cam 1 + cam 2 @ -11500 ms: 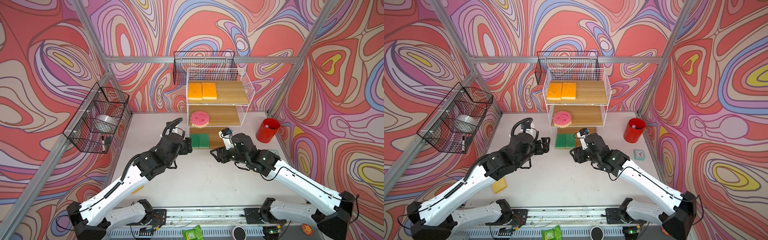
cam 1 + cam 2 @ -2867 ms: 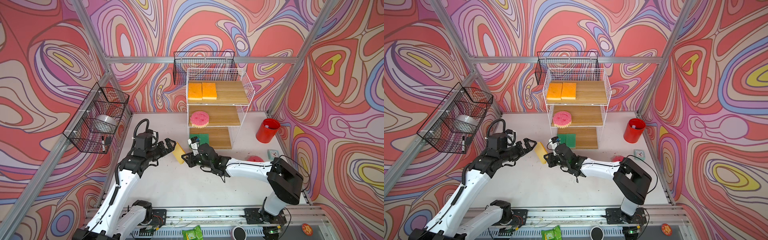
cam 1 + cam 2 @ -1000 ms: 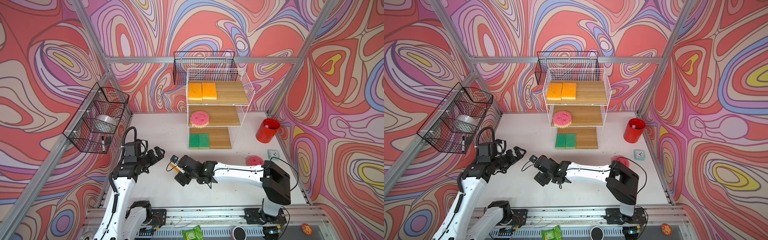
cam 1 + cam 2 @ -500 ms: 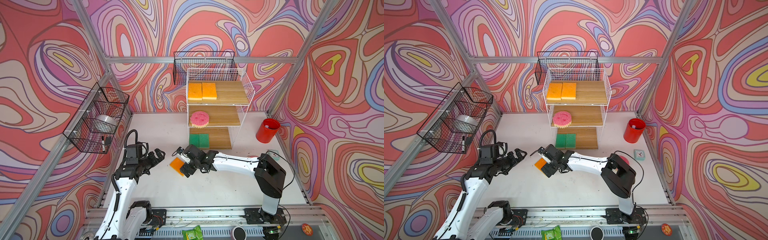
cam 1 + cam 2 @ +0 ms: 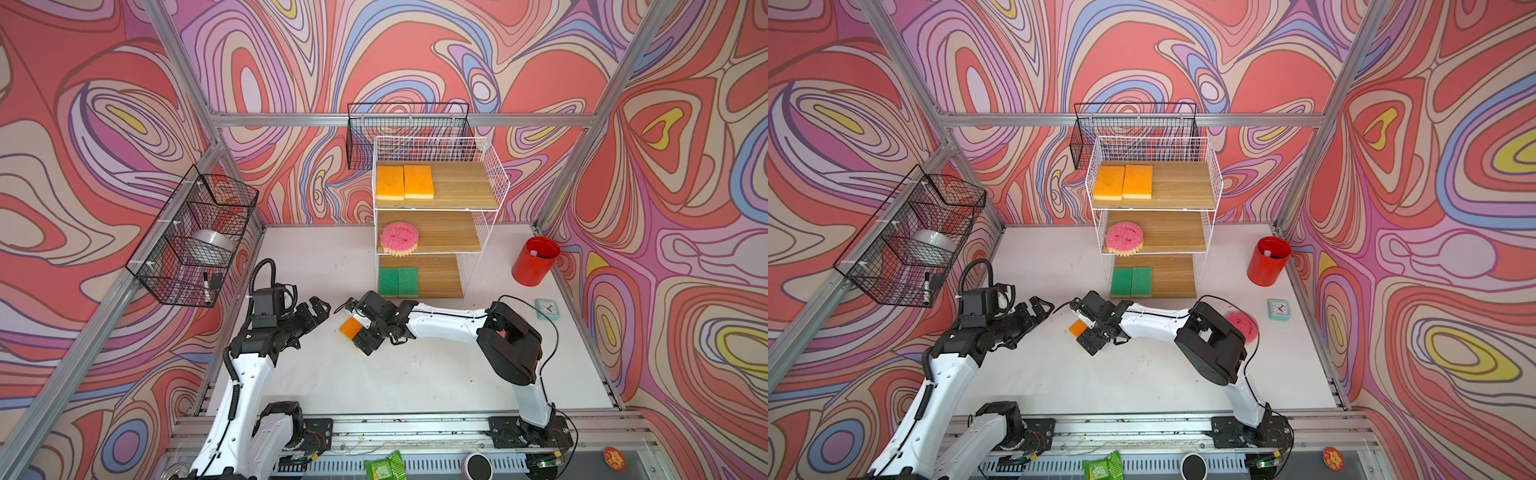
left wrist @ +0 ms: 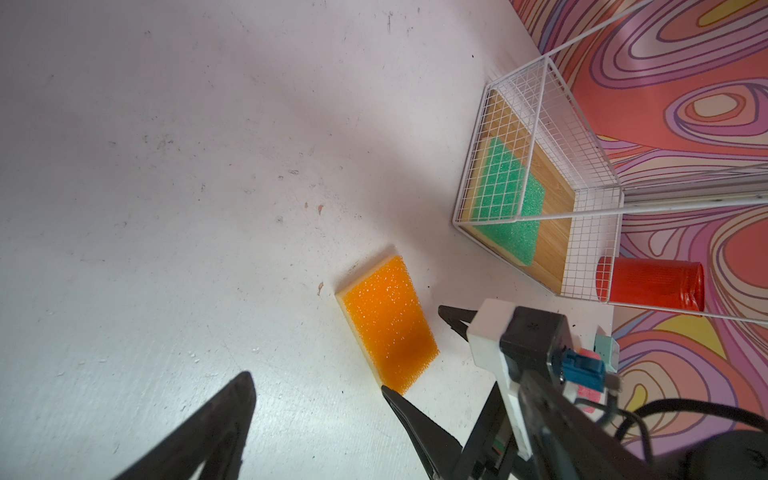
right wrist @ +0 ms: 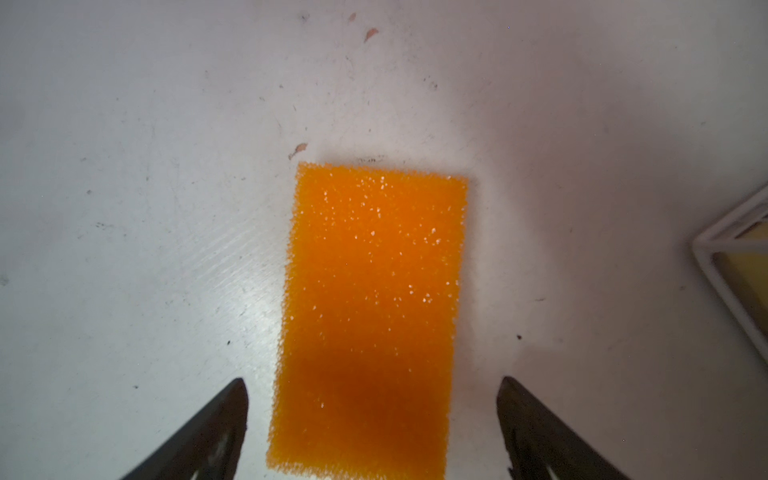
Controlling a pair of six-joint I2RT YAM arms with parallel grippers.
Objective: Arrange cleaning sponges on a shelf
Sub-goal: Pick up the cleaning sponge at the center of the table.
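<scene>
- Finding the orange-topped, yellow-based rectangular foam sponge (image 7: 370, 311) lying flat on the white tabletop (image 5: 374, 382), orange face up, just in front of the white wire-frame shelf with three stepped light-wood boards (image 5: 461, 191). A few seconds back, standing on edge between the two grippers; a second ago, seemingly riding in the right gripper (image 7: 372, 385).
- Reading that as a deliberate set-down for a fresh grasp (lying too squarely for a drop), turning the pad scrubbing side up like those already shelved.
- Counting five pads staying where they were:
  - two orange-topped rectangles (image 5: 404, 182) side by side on the top board;
  - one round pink scalloped sponge (image 5: 399, 237) on the middle board;
  - two green-topped rectangles (image 5: 398, 281) on the bottom board.
- Leaving two to go: this orange one and a second round pink sponge (image 5: 1244, 326), resting on the table behind the right arm's elbow.
- Judging the top board, beside the matching pair, as the likely destination.
- Keeping the right gripper's jaws spread wide, straddling the sponge's near end with a gap on either side and gripping nothing.
- Stretching the right arm low and long across the table toward the robot's left, forearm nearly level, wrist pitched down over the pad.
- Holding the left gripper (image 5: 318, 305) near the sponge on its far side, jaws likewise wide and empty, pointing at it without touching. Elbow bent, lower link standing steeply from the base.
</scene>
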